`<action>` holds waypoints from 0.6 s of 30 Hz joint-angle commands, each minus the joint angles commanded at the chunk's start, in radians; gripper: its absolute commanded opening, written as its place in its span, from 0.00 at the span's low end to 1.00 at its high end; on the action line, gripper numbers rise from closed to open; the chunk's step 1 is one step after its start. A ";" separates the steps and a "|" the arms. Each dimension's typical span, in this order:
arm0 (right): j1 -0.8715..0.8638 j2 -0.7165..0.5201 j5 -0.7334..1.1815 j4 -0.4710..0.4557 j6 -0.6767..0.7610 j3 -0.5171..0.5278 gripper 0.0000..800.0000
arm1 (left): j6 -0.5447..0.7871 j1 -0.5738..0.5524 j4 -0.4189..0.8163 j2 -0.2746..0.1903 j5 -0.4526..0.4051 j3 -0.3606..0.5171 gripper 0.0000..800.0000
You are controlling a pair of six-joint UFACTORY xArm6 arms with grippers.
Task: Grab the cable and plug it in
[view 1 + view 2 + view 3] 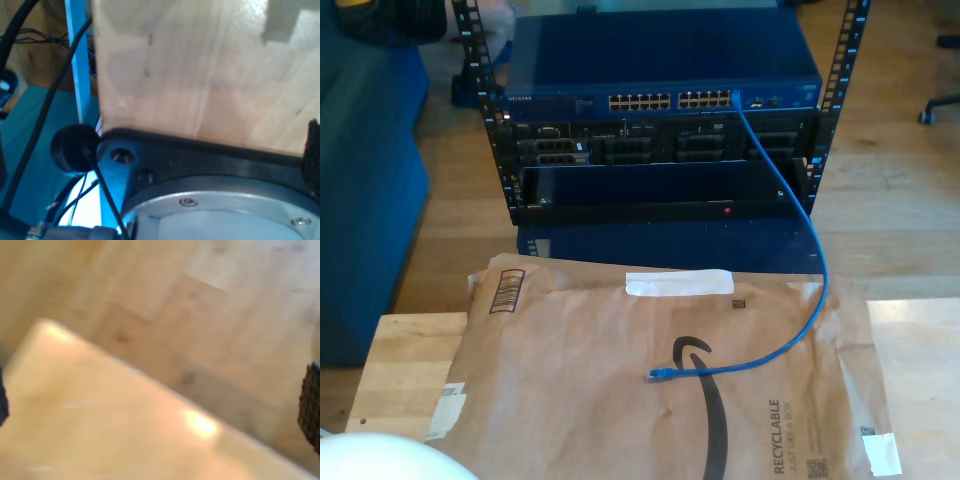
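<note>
With both pincers open, cable (790, 250) on cardboard (620, 400), free plug (656, 375) seemingly unheld, far end in switch (665, 95).

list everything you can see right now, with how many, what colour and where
cable: one, bright blue, one end in the switch's port row, loose plug lying on the envelope
network switch: one, dark blue, top of the rack
rack: one, black, on the wood floor beyond the table
padded envelope: one, brown, on the table
table: one, light wood, nearest the exterior camera
my first pincer pad: black, over wood; jaws open
my second pincer pad: black, over wood; jaws open
</note>
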 joint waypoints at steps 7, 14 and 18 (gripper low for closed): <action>-0.322 -0.006 0.189 -0.144 -0.181 0.035 1.00 | 0.000 0.000 0.000 0.000 0.000 0.000 1.00; -0.443 0.064 0.199 -0.149 -0.262 0.124 1.00 | 0.000 0.000 0.002 0.000 0.000 0.000 1.00; -0.463 0.161 0.199 -0.149 -0.262 0.121 1.00 | 0.000 0.000 0.000 0.000 0.000 0.000 1.00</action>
